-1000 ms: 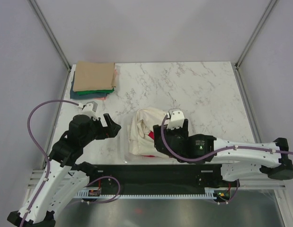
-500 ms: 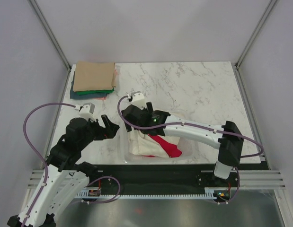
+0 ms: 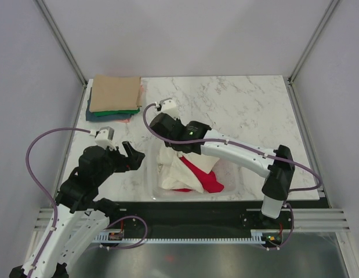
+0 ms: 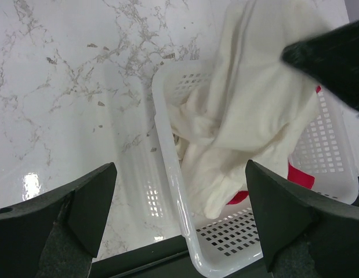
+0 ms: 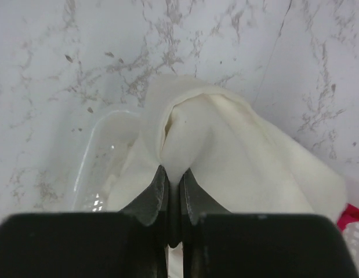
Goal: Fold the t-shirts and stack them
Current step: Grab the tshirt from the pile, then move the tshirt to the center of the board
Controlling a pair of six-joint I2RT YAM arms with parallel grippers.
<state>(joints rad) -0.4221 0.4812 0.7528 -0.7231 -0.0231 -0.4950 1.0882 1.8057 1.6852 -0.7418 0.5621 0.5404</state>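
A cream t-shirt [image 3: 182, 168] hangs out of the white mesh basket [image 3: 153, 188], lifted at its far end. My right gripper [image 5: 173, 174] is shut on a pinched fold of that cream t-shirt [image 5: 225, 150], above the basket's far left corner. Under it lies a red cloth [image 3: 205, 176]. A stack of folded t-shirts [image 3: 114, 95], tan on top with green and teal beneath, sits at the table's far left corner. My left gripper [image 3: 131, 155] stands open just left of the basket, nothing between its fingers. The left wrist view looks down on the basket rim [image 4: 170, 174] and the cream t-shirt [image 4: 249, 116].
The marble table [image 3: 243, 110] stretches to the right and back of the basket. A black strip runs along the near table edge [image 3: 196, 211]. Grey walls and metal posts bound the cell on three sides.
My right arm swung from the basket's near side over to its far left corner and shut on the cream t-shirt, uncovering the red cloth. My left arm barely moved.
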